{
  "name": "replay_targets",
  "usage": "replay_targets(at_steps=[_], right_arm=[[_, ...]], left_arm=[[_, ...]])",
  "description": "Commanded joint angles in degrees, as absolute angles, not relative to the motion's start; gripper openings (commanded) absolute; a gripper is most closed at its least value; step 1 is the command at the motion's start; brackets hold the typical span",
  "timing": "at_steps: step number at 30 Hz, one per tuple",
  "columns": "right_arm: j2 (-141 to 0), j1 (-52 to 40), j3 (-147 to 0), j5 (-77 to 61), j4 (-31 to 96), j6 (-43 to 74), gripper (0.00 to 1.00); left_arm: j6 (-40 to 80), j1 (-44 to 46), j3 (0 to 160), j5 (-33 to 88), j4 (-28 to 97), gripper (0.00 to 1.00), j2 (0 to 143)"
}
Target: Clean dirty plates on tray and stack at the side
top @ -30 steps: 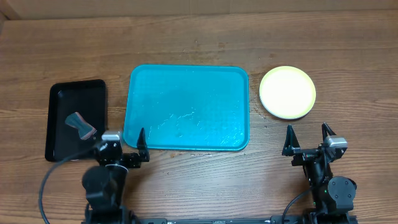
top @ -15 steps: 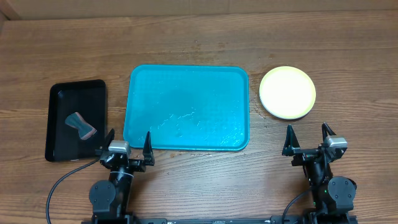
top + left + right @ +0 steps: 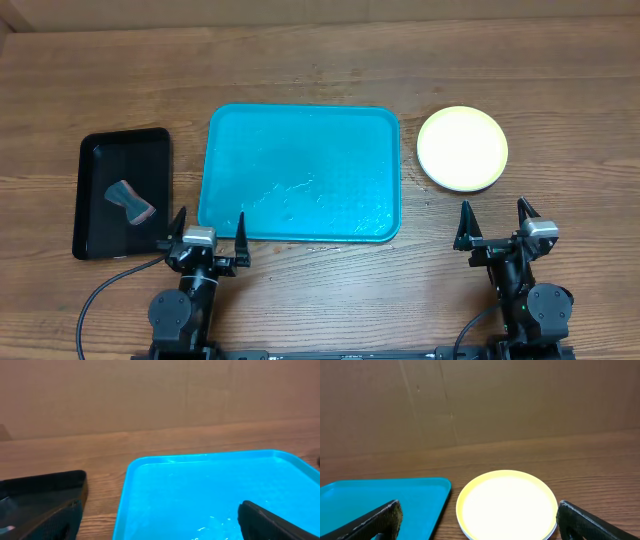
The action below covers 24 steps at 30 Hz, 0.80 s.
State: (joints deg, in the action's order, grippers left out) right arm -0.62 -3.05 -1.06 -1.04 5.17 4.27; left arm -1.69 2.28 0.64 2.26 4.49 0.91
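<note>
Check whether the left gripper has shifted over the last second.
Yes. The left gripper has slid right, off the near right corner of the black tray, toward the turquoise tray.

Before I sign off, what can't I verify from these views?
Stack: overhead shows only a white top plate and yellow-green rim; any plate between is covered.
Object in the black tray: too small overhead to identify; in the left wrist view a finger of the left tool and frame edge hide most of that tray.
</note>
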Motion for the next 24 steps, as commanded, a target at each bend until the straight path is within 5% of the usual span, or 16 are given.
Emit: replay_targets(at_steps=[1, 24], right_arm=[[-0.2, -3.3, -0.4, -0.5, 4.8, 4.5, 1.0], [-0.2, -3.3, -0.4, -0.5, 4.8, 4.5, 1.0]], left_arm=[[-1.3, 2.7, 0.3, -1.8, 4.5, 1.0, 0.2], [0.8, 2.7, 0.3, -4.4, 4.1, 1.0, 0.3]])
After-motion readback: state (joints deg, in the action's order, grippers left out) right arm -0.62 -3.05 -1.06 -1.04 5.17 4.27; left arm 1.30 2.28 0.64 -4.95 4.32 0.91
